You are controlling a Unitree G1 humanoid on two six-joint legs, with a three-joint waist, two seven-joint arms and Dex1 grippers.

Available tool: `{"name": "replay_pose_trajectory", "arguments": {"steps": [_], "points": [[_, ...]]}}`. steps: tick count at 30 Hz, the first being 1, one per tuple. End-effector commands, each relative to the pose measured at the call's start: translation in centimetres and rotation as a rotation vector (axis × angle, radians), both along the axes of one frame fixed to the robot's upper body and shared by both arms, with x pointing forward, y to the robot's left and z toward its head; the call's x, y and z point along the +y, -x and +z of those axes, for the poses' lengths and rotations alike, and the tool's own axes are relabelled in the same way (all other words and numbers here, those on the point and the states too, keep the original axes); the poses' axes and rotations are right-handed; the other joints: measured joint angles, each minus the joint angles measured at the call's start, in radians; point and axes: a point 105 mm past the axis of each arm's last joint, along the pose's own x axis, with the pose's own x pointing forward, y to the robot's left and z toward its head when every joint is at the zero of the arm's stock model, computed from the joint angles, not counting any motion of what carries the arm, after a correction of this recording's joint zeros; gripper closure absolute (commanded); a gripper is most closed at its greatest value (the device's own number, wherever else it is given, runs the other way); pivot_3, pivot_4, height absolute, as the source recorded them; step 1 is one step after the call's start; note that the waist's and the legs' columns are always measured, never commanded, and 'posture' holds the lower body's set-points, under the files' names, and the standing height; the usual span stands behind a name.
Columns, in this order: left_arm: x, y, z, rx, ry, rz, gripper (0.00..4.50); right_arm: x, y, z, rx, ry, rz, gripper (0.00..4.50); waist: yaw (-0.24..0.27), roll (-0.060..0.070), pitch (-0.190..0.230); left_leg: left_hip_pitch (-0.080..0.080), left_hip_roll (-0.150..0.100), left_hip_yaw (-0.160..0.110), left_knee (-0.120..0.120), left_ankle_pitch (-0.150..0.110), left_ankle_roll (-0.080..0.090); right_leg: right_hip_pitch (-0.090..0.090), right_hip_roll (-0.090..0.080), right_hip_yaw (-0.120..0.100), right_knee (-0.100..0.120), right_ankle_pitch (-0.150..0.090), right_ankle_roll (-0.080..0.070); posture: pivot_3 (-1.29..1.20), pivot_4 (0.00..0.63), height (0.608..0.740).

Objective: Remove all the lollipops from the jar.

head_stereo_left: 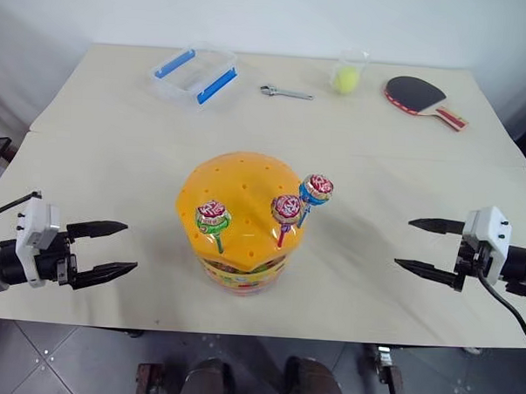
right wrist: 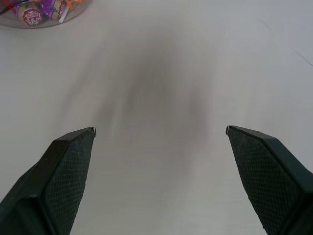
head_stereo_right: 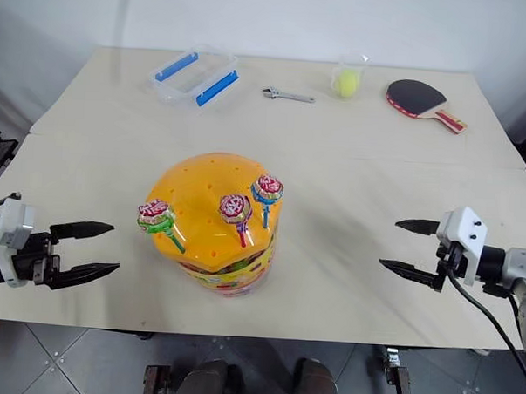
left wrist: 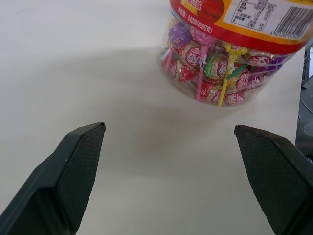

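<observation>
Left eye view is showing the jar (head_stereo_left: pixel 240 226) sitting mid-worktop (head_stereo_left: pixel 404 168), 3 lollipops (head_stereo_left: pixel 287 210) sticking up from its orange lid. The left gripper (head_stereo_left: pixel 117 248) and right gripper (head_stereo_left: pixel 418 246) are hovering at either side, well apart from it, jaws spread wide and holding nothing. Nothing is standing between them and the jar. Along the far edge are lying a clear box (head_stereo_left: pixel 196 74), a wrench (head_stereo_left: pixel 286 92), a cup (head_stereo_left: pixel 348 72) holding a yellow-green ball and a paddle (head_stereo_left: pixel 423 98).

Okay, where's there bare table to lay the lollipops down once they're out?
Bare table lies between the jar and each open gripper, left gripper and right gripper. The far edge is busier: clip-lid box, wrench, ball cup, paddle.
</observation>
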Motion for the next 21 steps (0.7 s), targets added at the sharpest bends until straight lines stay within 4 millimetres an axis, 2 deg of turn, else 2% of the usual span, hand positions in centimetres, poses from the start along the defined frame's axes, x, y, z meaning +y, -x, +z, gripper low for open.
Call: {"name": "replay_pose_trajectory", "arguments": {"steps": [1, 4, 7, 12, 16, 21], "points": [[-0.1, 0.5, 1.5, -0.053, 0.011, -0.005, 0.00, 0.4, -0.3, 0.5, -0.022, -0.006, 0.024, 0.04, -0.001, 0.000, 0.000, 0.000, 0.000, 0.001, 0.000, 0.000, 0.000, -0.001, 0.000, 0.000, 0.001, 0.000, 0.000, 0.00, 0.150, 0.740], [0.1, 0.6, 1.7, -0.069, -0.003, 0.027, 0.00, 0.5, -0.5, 0.4, -0.018, -0.010, 0.032, 0.04, -0.001, 0.000, 0.000, -0.001, 0.000, 0.003, 0.000, 0.000, 0.000, -0.004, 0.000, 0.001, 0.002, 0.000, 0.000, 0.00, 0.150, 0.740], [0.4, 0.9, 2.6, -0.043, 0.073, 0.089, 0.00, 0.7, -0.8, 0.5, -0.006, -0.019, 0.051, 0.04, -0.003, 0.000, 0.000, -0.001, 0.000, 0.003, 0.001, 0.000, 0.000, -0.004, 0.000, 0.001, 0.003, 0.000, 0.000, 0.00, 0.150, 0.740], [0.4, 2.2, 2.9, -0.106, -0.022, 0.117, 0.00, 1.2, -1.6, 1.0, 0.003, -0.040, 0.094, 0.04, -0.004, 0.000, 0.000, -0.001, 0.000, 0.004, 0.001, 0.000, 0.001, -0.005, -0.001, 0.002, 0.004, 0.000, 0.000, 0.00, 0.150, 0.740], [-0.1, 3.1, 4.5, -0.153, 0.024, 0.076, 0.00, 2.1, -2.0, 1.9, -0.003, -0.078, 0.136, 0.04, 0.001, 0.000, 0.000, -0.001, 0.000, 0.004, 0.002, 0.000, 0.001, -0.005, -0.001, 0.002, 0.005, 0.000, 0.000, 0.00, 0.150, 0.740], [-1.5, 4.3, 8.2, -0.277, 0.056, -0.009, 0.00, 2.6, -1.7, 1.6, -0.001, -0.069, 0.209, 0.04, -0.001, 0.000, 0.000, -0.001, 0.000, 0.004, 0.002, -0.001, 0.001, -0.004, -0.002, 0.002, 0.005, 0.000, 0.000, 0.00, 0.150, 0.740]]}}
